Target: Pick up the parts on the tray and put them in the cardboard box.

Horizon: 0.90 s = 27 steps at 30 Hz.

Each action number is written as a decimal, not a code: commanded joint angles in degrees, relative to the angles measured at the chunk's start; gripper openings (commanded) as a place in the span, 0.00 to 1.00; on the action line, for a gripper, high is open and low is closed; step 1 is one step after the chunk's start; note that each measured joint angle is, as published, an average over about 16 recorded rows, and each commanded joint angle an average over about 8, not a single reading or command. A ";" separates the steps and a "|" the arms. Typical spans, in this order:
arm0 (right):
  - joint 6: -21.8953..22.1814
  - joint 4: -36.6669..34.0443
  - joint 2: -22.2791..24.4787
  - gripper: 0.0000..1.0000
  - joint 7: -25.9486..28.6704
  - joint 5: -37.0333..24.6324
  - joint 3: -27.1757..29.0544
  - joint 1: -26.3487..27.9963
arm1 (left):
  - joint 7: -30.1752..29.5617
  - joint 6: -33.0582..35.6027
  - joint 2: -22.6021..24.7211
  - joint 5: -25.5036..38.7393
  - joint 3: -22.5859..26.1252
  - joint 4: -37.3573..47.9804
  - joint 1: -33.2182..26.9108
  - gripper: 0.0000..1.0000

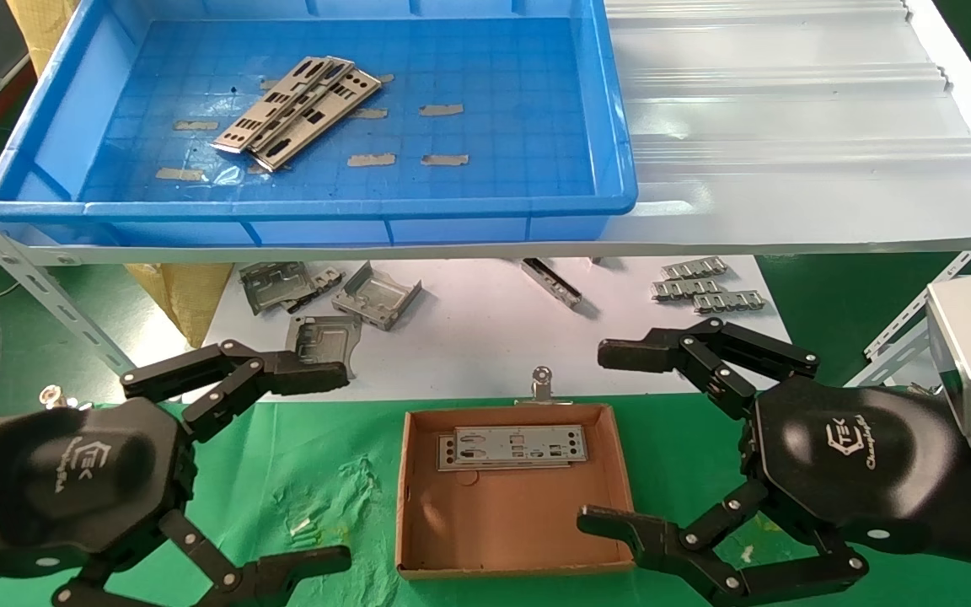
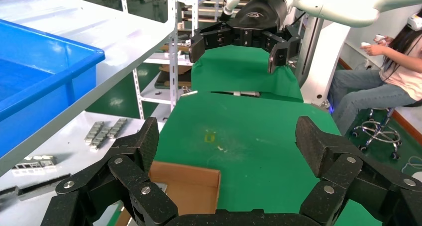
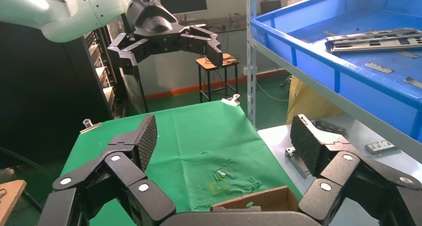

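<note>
A few silver punched metal plates (image 1: 296, 111) lie stacked in the blue tray (image 1: 620, 181) on the upper shelf; they also show in the right wrist view (image 3: 375, 39). Two stacked plates lie flat in the brown cardboard box (image 1: 506, 523) on the green cloth. My left gripper (image 1: 329, 468) is open and empty, left of the box. My right gripper (image 1: 612, 438) is open and empty, right of the box. The box corner shows in the left wrist view (image 2: 191, 186) and the right wrist view (image 3: 259, 201).
Folded grey brackets (image 1: 329, 295) and small ribbed strips (image 1: 705, 287) lie on the white lower surface under the shelf. A binder clip (image 1: 542, 384) holds the green cloth (image 1: 308, 480) behind the box. White shelf boards (image 1: 789, 110) lie right of the tray. A seated person (image 2: 383, 81) is off to the side.
</note>
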 commanded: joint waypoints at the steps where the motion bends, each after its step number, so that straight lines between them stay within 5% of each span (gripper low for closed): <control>1: 0.00 0.00 0.00 0.00 0.00 0.00 0.00 0.00 | 0.00 0.00 0.00 0.00 0.00 0.00 0.00 1.00; 27: 0.00 0.00 0.00 0.00 0.00 0.00 0.00 0.00 | 0.00 0.00 0.00 0.00 0.00 0.00 0.00 1.00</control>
